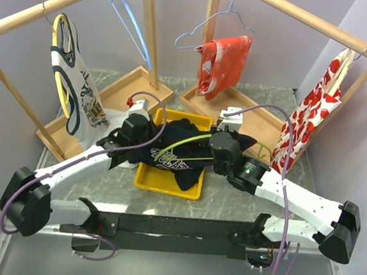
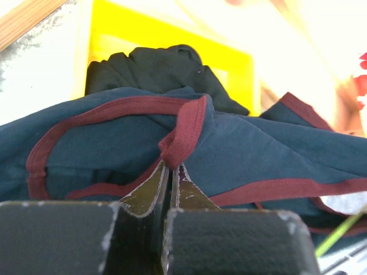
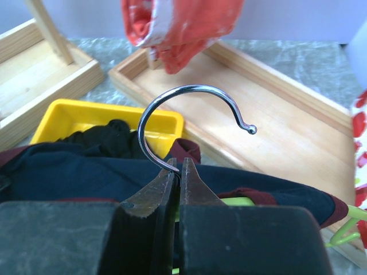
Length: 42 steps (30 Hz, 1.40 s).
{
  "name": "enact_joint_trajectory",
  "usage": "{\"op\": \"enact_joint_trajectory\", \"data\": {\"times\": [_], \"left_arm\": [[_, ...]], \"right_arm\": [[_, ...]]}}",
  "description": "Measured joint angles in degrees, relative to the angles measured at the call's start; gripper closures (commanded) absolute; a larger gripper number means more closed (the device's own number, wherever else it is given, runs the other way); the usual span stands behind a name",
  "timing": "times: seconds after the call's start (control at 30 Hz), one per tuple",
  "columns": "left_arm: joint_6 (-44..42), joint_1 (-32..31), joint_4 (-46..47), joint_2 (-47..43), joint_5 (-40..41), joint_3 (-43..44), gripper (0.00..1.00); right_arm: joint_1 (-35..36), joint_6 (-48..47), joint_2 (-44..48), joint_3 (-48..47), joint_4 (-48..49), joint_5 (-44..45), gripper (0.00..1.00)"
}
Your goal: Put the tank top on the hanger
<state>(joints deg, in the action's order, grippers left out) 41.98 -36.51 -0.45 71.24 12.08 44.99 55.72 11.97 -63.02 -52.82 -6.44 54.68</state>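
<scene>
My left tool (image 2: 172, 165) pinches the tank top (image 2: 258, 154) by its trim; my right tool (image 3: 176, 163) clamps the hanger (image 3: 195, 87) by its hook, steadying it for threading.

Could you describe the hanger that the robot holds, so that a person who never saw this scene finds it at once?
Start at the yellow tray in the table's middle, with the navy tank top bunched over it. The hanger runs across that cloth, its metal hook pinched in the right tool. It alone is lime green; the yellow hanger and light blue hanger hang from wooden rails.
</scene>
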Motion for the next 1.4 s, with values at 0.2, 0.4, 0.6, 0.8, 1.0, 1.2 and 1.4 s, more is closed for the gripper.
{"op": "enact_joint_trajectory", "data": {"times": [0.2,0.4,0.6,0.8,1.0,1.2,1.4], "left_arm": [[3.0,2.3,-3.8,-5.9,-3.5,1.1,0.99],[5.1,4.7,-7.2,-10.6,-7.6,3.7,0.99],[5.5,4.9,-10.5,-14.6,-9.5,5.2,0.99],[5.3,4.9,-13.2,-17.1,-10.3,5.5,0.99],[3.7,4.9,-15.0,-19.8,-10.9,5.5,0.99],[1.7,4.9,-16.2,-20.3,-11.2,5.5,0.99],[0.7,4.9,-18.1,-20.5,-12.8,5.5,0.99]], "right_arm": [[-0.3,-3.1,-0.8,0.0,2.4,4.7,1.0],[-0.9,-6.5,-1.7,-0.1,5.4,7.6,1.0],[-1.9,-8.3,-3.4,-2.2,6.2,9.4,1.0],[-3.1,-8.3,-3.7,-5.1,4.9,9.4,1.0],[-4.7,-6.3,-4.0,-9.6,0.8,8.2,1.0],[-4.8,-4.9,-5.5,-13.0,-2.1,7.2,1.0],[-4.8,-4.8,-5.9,-13.2,-3.0,7.2,1.0]]}}
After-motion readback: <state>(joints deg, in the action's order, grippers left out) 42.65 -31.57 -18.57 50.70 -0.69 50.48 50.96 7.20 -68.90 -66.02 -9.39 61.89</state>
